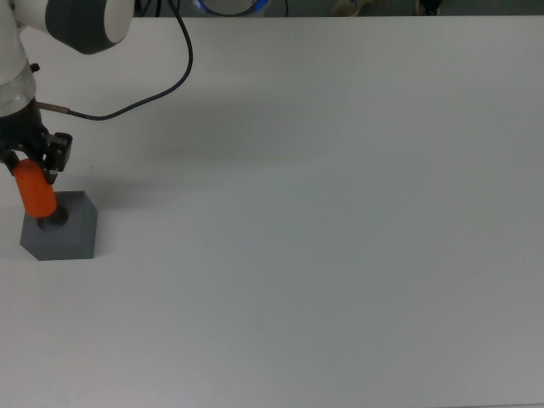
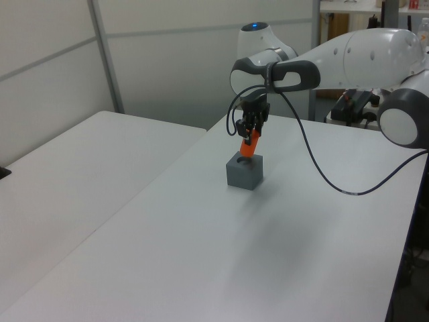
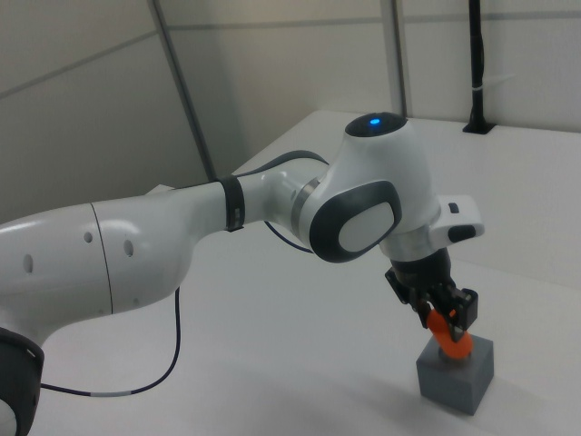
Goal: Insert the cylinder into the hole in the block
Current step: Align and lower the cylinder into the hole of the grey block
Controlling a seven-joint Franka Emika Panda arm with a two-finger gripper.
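- The gripper (image 1: 28, 166) grips the cylinder (image 1: 36, 192) — tilted, its lower end over the hole (image 1: 56, 221).
- Directly below it sits the block (image 2: 244, 172) on the table (image 1: 340, 212).

Bright, even light fills the room; the arm (image 1: 51, 21) casts a soft grey shadow on the white worktop (image 1: 340, 255)

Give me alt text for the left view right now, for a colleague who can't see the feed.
A white robot arm reaches in from the left view's right, its gripper holding an orange cylinder tilted, lower end at the top face of a dark grey block. The block sits on a white table, and a black cable loops from the arm.
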